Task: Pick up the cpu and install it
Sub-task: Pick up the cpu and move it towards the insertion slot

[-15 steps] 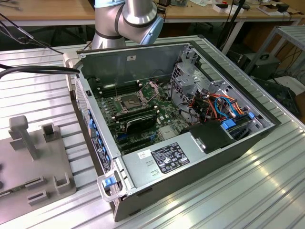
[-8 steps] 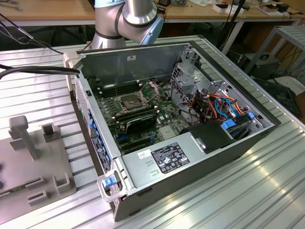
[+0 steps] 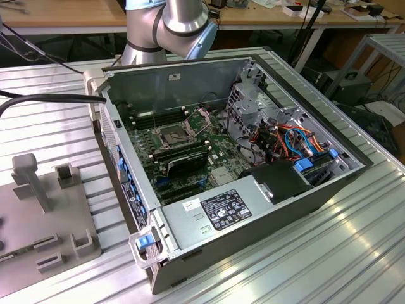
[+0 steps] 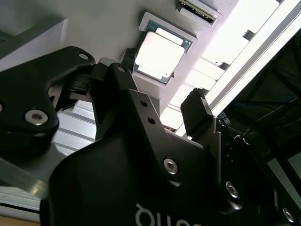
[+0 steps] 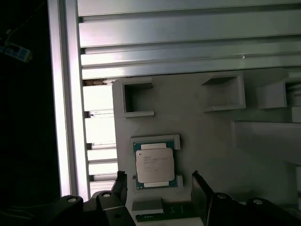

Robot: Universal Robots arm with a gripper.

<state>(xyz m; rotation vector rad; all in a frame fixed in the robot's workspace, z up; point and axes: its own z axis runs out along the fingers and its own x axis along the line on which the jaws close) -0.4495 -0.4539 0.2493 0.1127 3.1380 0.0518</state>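
Task is at the start, by our read: the cpu (image 5: 154, 164) lies flat, metal top up, in its recess on the grey holder tray (image 5: 211, 141), not yet picked. The tray sits on the ribbed aluminium table (image 5: 188, 28). In both wrist views the gripper (image 5: 160, 188) hangs over the tray with its jaws apart and nothing between them. The black fingers (image 5: 200, 188) line up on either side of the chip, but we see no contact with it. In the exterior view the open computer case (image 3: 190, 82) takes the centre of the frame, with the motherboard (image 3: 215, 145) inside. The cpu socket (image 3: 174, 135), centre-left on the board, looks open and empty to us, frame lifted, though it is small. The robot arm (image 3: 171, 25) is at the top centre of that view, behind the case. So the pick, the carry and the install are all left; nothing is done yet.
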